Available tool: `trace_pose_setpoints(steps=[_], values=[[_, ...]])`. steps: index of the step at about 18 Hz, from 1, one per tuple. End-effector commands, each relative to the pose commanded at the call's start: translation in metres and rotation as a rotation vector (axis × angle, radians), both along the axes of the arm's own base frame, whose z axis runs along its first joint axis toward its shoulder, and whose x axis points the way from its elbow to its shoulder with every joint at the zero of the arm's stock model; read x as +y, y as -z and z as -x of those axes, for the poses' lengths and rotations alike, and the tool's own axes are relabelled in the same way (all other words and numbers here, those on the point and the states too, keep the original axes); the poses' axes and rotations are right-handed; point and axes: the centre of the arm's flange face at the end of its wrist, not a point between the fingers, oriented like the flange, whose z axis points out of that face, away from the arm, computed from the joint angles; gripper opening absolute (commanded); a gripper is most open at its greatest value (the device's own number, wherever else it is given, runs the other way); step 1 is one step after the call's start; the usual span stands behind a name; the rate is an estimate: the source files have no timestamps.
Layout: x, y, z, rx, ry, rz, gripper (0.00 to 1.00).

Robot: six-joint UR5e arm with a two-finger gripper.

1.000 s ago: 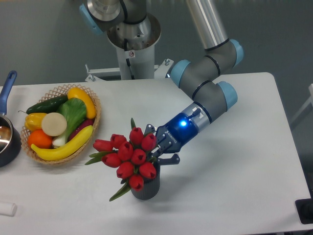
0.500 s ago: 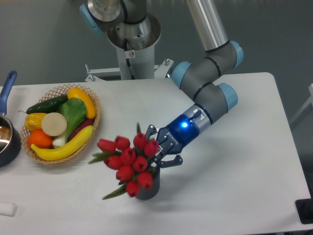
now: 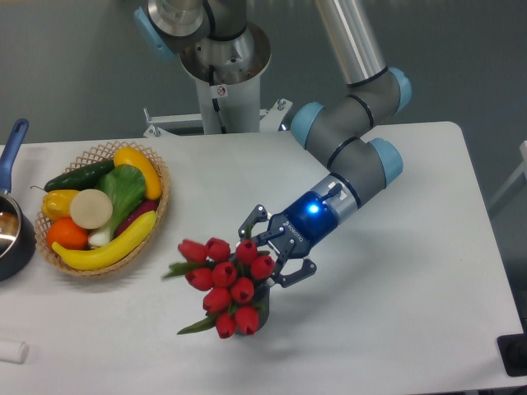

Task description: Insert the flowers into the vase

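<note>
The flowers (image 3: 224, 281), a bunch of red tulip buds with green leaves, lean to the left over the front middle of the table. The vase (image 3: 263, 310) is almost wholly hidden under the buds; only a dark sliver shows at their lower right. My gripper (image 3: 264, 256) is just right of and behind the bunch, with its fingers spread wide on either side of the stems. It is open and holds nothing. Whether the stems reach into the vase's mouth is hidden by the buds.
A wicker basket (image 3: 160, 211) of fruit and vegetables stands at the left. A dark pot with a blue handle (image 3: 11, 144) sits at the left edge. A small white object (image 3: 11, 351) lies at the front left corner. The arm's base (image 3: 222, 70) rises behind the table.
The gripper's fingers have spread apart and let go of the flowers. The bunch has sunk lower and shifted slightly right, now covering the vase almost fully.
</note>
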Motion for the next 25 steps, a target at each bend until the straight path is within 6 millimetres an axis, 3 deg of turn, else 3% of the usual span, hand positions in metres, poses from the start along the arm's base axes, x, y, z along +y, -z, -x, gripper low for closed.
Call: trace_pose_setpoints(steps=[3,7,14,17,25], values=[[-0.008,-0.018,0.001,0.035,-0.014,0.009,1.00],[-0.047,-0.040,0.001,0.125,-0.088,0.122,1.00],[-0.083,-0.111,0.018,0.421,-0.224,0.405,1.00],[-0.098,-0.156,0.023,0.562,-0.346,0.623,1.00],[-0.118,-0.249,0.070,0.659,-0.418,0.785,1.00]])
